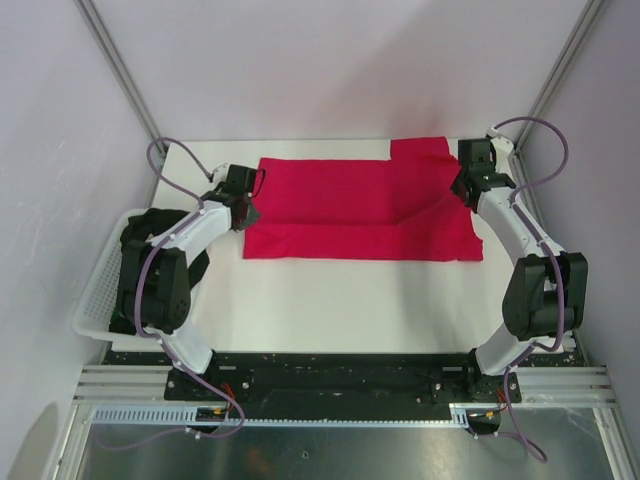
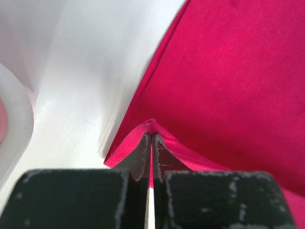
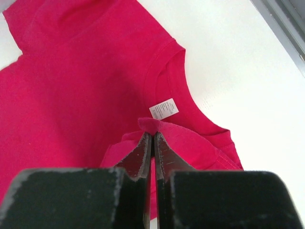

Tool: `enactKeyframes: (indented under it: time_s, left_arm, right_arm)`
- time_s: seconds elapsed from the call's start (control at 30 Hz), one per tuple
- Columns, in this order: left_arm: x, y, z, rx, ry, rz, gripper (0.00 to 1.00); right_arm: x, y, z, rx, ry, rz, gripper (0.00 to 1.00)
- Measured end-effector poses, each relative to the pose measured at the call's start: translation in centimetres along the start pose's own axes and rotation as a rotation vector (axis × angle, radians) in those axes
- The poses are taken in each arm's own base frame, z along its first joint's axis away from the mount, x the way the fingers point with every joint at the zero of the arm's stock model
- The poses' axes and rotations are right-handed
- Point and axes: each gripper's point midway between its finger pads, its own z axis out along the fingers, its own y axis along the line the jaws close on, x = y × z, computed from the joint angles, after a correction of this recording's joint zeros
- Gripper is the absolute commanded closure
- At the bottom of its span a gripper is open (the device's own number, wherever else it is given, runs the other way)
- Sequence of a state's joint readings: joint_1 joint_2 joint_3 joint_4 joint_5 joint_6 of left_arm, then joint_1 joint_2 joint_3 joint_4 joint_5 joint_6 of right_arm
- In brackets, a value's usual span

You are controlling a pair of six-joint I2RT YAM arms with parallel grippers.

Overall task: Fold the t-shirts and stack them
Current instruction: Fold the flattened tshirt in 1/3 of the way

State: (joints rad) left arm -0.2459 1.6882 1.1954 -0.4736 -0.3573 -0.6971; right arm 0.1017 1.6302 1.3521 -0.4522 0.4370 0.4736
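The red t-shirt (image 1: 360,205) lies partly folded on the white table (image 1: 340,300), toward 12 o'clock. The left gripper (image 2: 151,136) pinches its 9 o'clock edge. The right gripper (image 3: 152,134) pinches cloth near the collar at 3 o'clock. A white basket (image 1: 100,290) sits at 8 o'clock.

Crimson t-shirt (image 1: 365,212), apparently half-folded, spread flat

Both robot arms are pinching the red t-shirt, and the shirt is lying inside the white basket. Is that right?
Not quite. The top view shows the red t-shirt spread on the white table, not inside the white basket at the left. The rest holds: the left end effector and the right end effector are each shut on a pinch of its cloth.
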Motion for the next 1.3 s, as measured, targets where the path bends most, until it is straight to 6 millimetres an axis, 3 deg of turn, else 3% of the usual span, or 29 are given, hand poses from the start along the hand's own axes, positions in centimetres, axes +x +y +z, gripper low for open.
enactKeyframes:
  time_s: [0.23,0.5,0.77,0.83,0.87,0.93,0.97,1.03,1.13,1.3]
  left_arm:
    - [-1.5,-0.7,0.5,0.01,-0.018,-0.009,1.0]
    - [-1.3,-1.4,2.2,0.01,0.006,0.009,1.0]
    - [-1.2,-1.7,3.4,0.005,0.02,0.028,0.99]
    - [-1.2,-1.7,3.6,0.003,0.023,0.027,0.93]
    - [-1.2,-1.6,3.7,0.002,0.024,0.028,0.82]
    - [-1.1,-1.6,4.0,0.003,0.031,0.033,0.52]
    - [-1.1,-1.5,4.0,0.003,0.033,0.037,0.42]
    - [-1.2,-1.4,4.1,0.004,0.036,0.04,0.32]
    - [-1.4,-1.2,3.9,0.008,0.032,0.036,0.31]
    - [-0.8,0.1,1.2,0.041,0.017,0.016,0.44]
  right_arm:
    - [-0.9,-0.1,0.3,-0.008,-0.023,0.024,1.0]
    - [-1.4,0.1,0.6,-0.021,-0.037,0.041,1.0]
    - [0.2,0.4,2.5,-0.015,-0.002,0.026,1.0]
    - [0.5,0.5,2.9,-0.014,0.007,0.023,0.97]
    - [0.7,0.6,3.1,-0.015,0.01,0.021,0.9]
    - [0.9,0.7,3.3,-0.02,0.017,0.019,0.67]
    - [0.9,0.8,3.5,-0.022,0.019,0.021,0.57]
    - [0.7,1.3,3.8,-0.027,0.029,0.017,0.44]
    - [-0.3,2.1,3.8,-0.039,0.032,0.02,0.38]
    - [-0.3,1.6,2.8,-0.032,0.068,0.037,0.49]
